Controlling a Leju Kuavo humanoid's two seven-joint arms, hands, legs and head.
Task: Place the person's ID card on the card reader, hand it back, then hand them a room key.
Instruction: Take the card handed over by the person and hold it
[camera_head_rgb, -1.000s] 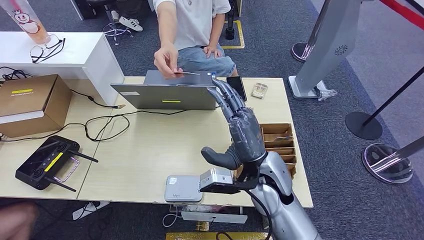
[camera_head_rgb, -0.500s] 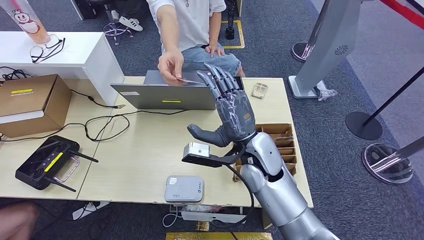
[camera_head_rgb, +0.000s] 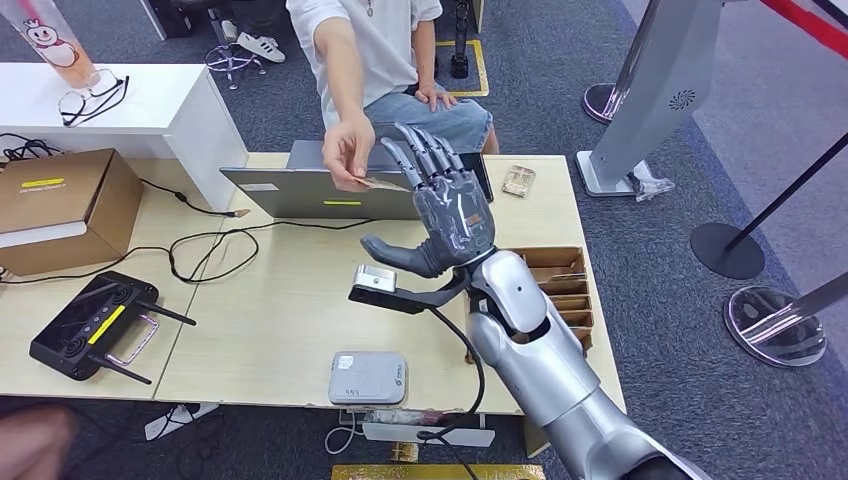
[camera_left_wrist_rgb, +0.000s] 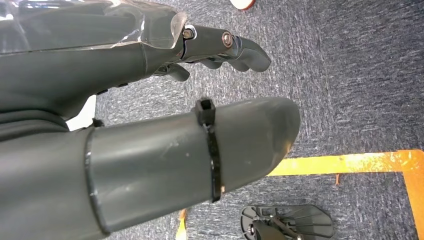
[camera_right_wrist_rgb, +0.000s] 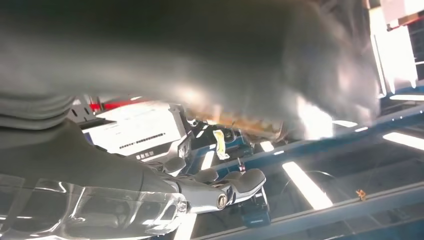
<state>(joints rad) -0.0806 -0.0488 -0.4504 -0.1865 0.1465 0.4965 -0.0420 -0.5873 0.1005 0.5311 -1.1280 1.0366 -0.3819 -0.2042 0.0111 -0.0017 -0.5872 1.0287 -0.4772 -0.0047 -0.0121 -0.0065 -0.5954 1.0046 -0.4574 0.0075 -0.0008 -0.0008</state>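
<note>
A seated person's hand (camera_head_rgb: 349, 150) holds a thin ID card (camera_head_rgb: 386, 184) out over the laptop. My right hand (camera_head_rgb: 443, 214) is raised above the table just right of the card, its fingers spread and pointing up and its thumb stuck out to the left. The card's end lies close to those fingers, and nothing is gripped. The grey card reader (camera_head_rgb: 368, 377) lies flat at the table's front edge, below this hand. In the left wrist view my left hand (camera_left_wrist_rgb: 150, 100) hangs over carpet with its fingers loose, holding nothing.
A grey laptop (camera_head_rgb: 325, 192) stands at the table's far edge, with a dark phone (camera_head_rgb: 476, 172) beside it. A wooden slotted box (camera_head_rgb: 560, 283) sits at the right edge. A cable (camera_head_rgb: 215, 245), a black controller (camera_head_rgb: 95, 325) and a cardboard box (camera_head_rgb: 62, 205) occupy the left.
My right hand has come down and moved left and away from me, toward the person. The person's hand has brought the card down to my fingers.
</note>
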